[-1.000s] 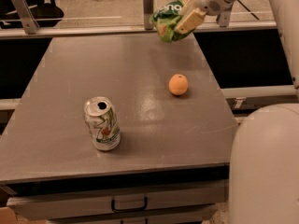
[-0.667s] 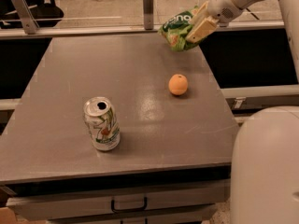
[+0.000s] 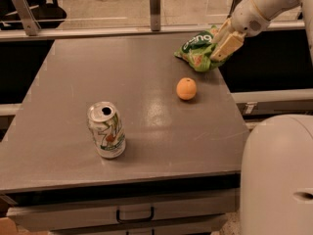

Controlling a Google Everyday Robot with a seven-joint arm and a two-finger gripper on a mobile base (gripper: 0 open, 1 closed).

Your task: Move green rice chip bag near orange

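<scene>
The green rice chip bag [image 3: 196,50] is crinkled and bright green, at the table's far right, low over or touching the tabletop. My gripper [image 3: 222,42] is shut on the bag's right side, reaching in from the upper right. The orange [image 3: 186,88] sits on the table just in front of the bag and a little to its left, a short gap between them.
A silver-green soda can [image 3: 106,129] stands upright at the front left of the grey table [image 3: 73,82]. The table's right edge runs close beside the bag and orange. My white base [image 3: 276,180] fills the lower right. A drawer handle [image 3: 134,214] sits below the front edge.
My gripper has carried the bag down and to the right, from above the table's far edge to just behind the orange. The can and orange have not moved.
</scene>
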